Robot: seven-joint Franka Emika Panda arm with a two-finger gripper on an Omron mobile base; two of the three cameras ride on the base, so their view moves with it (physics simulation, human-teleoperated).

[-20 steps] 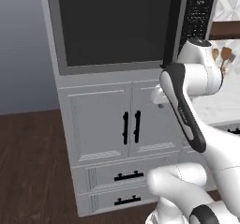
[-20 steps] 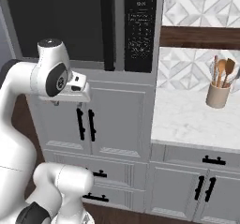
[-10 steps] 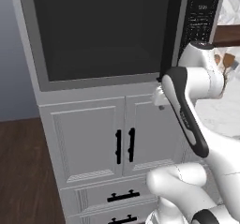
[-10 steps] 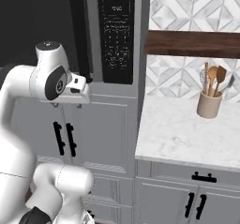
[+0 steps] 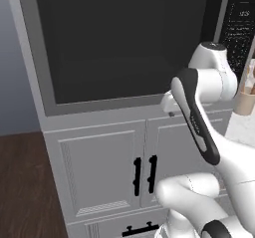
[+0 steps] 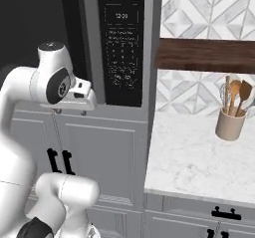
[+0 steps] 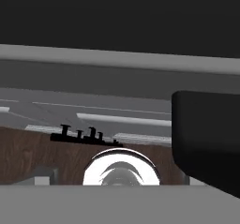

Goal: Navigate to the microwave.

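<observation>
Room: a rendered kitchen of grey panelled cabinets, dark wood floor at the lower left of the left base view, and a patterned white tile wall above a white marble bench point(image 6: 199, 167) on the right.
Tool: the tool sits tucked under the arm's folded wrist, just in front of the cabinet face below the oven-like box; its fingertips show just below it in the right base view, set well apart, so it looks wide open. It carries nothing that I can see.
Arm posture: folded close to the body, probably to keep it clear of the cabinets while the base drives.
Task's thing: the large boxy grey-framed microwave with a wide dark glass door point(image 5: 124, 48) is built into the tall cabinet straight ahead, at about wrist height and above.
Handle: its vertical black bar handle point(image 6: 72, 38) runs down the door's right edge.
Panel: the black control panel with white markings point(image 6: 122, 48) stands just right of the handle.
Below: double cabinet doors with short black pulls point(image 5: 144, 175).
Beside: a beige round utensil crock holding wooden spoons point(image 6: 230, 122) stands on the bench, well apart from the arm.
Progress: the base appears nearly at its goal; little driving seems left.
</observation>
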